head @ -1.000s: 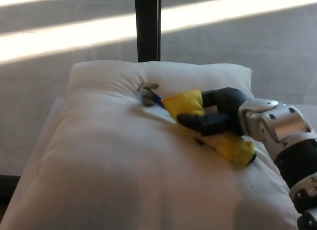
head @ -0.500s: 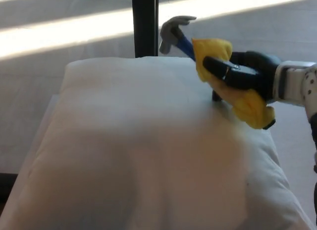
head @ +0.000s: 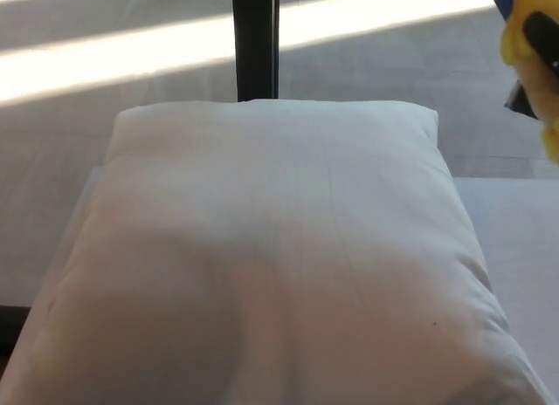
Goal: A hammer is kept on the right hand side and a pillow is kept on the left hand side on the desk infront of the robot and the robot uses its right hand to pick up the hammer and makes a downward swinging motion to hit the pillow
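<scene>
A large white pillow (head: 279,248) fills most of the head view and lies flat on the desk. At the top right corner, high above the pillow's far right corner, only a piece of the hammer (head: 524,25) shows: its yellow grip and a bit of blue shaft. Its head is almost entirely cut off by the top edge. My right hand (head: 543,31) shows as black fingers wrapped over the yellow grip, shut on it. My left hand does not appear.
A black upright post (head: 255,43) stands behind the pillow. The white desk top (head: 515,222) shows to the pillow's right. Grey floor with bright sun stripes (head: 113,65) lies beyond.
My right hand has swung the hammer up and to the right, from resting on the pillow to the top right corner, mostly out of view. The dent in the pillow has sprung back.
</scene>
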